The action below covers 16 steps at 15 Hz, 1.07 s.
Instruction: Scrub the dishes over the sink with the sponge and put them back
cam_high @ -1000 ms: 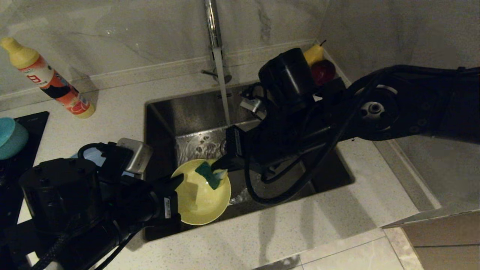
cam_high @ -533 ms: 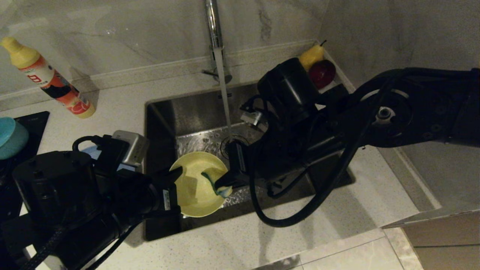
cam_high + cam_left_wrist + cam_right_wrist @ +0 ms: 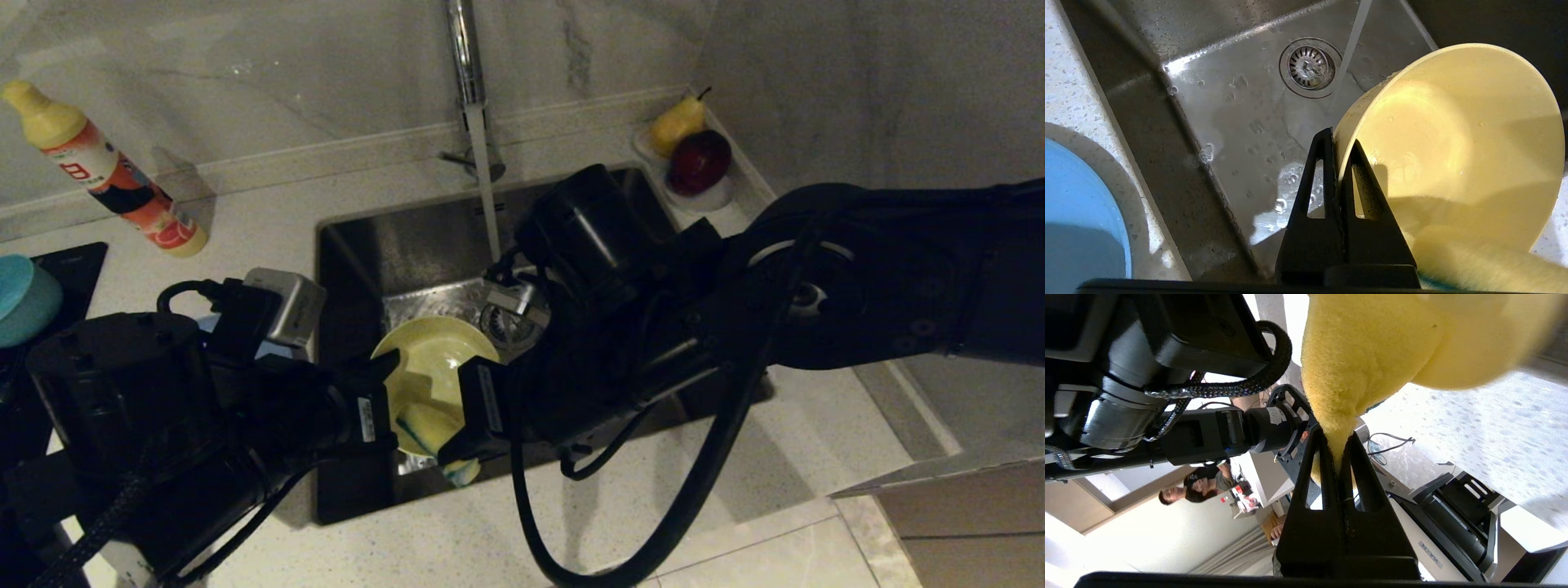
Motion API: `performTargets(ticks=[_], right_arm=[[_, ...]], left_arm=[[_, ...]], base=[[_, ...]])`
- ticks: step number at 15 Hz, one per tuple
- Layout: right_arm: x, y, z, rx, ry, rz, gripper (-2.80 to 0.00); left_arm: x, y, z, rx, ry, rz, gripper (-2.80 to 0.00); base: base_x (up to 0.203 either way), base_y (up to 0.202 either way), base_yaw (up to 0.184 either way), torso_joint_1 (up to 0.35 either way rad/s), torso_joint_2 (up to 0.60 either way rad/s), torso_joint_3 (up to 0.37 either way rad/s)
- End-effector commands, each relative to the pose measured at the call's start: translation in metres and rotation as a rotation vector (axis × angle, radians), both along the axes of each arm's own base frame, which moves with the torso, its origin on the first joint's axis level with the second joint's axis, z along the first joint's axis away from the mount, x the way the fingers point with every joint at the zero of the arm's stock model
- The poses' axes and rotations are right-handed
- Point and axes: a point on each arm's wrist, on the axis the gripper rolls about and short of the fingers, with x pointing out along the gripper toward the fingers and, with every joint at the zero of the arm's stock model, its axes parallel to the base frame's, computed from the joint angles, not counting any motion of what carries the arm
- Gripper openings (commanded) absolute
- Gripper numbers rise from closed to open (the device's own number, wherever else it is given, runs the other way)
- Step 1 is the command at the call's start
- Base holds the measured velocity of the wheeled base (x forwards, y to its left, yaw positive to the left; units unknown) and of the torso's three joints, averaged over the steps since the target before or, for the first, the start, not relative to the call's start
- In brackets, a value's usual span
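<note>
Now the right gripper (image 3: 457,453), pinching the sponge (image 3: 429,429), has swept from the pale-yellow bowl (image 3: 437,359)'s upper inside to its lower rim, frame centre-left, above the sink (image 3: 359,245). Left gripper (image 3: 1336,141) clamps the bowl's edge; scrubbing is still under way.

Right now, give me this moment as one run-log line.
left gripper: shut on yellow bowl rim | right gripper: shut on sponge | over sink | tap running
</note>
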Motion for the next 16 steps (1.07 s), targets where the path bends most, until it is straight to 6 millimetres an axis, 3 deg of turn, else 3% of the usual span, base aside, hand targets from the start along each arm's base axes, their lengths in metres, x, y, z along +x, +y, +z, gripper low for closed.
performTargets(ticks=[1,5,10,16], right_arm=[[0.001,0.007,-0.005,-0.006,0.009,0.009,-2.8],[0.005,0.005,0.01,0.043,-0.033,-0.006,-2.8],[0.028,-0.019,0.023,0.075,-0.061,-0.089,-2.8],[0.013,-0.049,0.059,0.143,-0.113,-0.113,-2.8]], left_arm=[[0.0,0.0,0.001,-0.004,-0.006,0.002,-2.8],[-0.005,0.003,-0.007,0.016,0.019,-0.001,-2.8],[-0.008,0.005,-0.006,0.009,0.016,-0.003,-2.8],[-0.004,0.003,-0.009,-0.01,0.035,0.006,-2.8]], base=[[0.0,0.0,0.0,0.0,0.0,0.0],[0.0,0.0,0.0,0.0,0.0,0.0],[0.0,0.0,0.0,0.0,0.0,0.0],[0.0,0.0,0.0,0.0,0.0,0.0]])
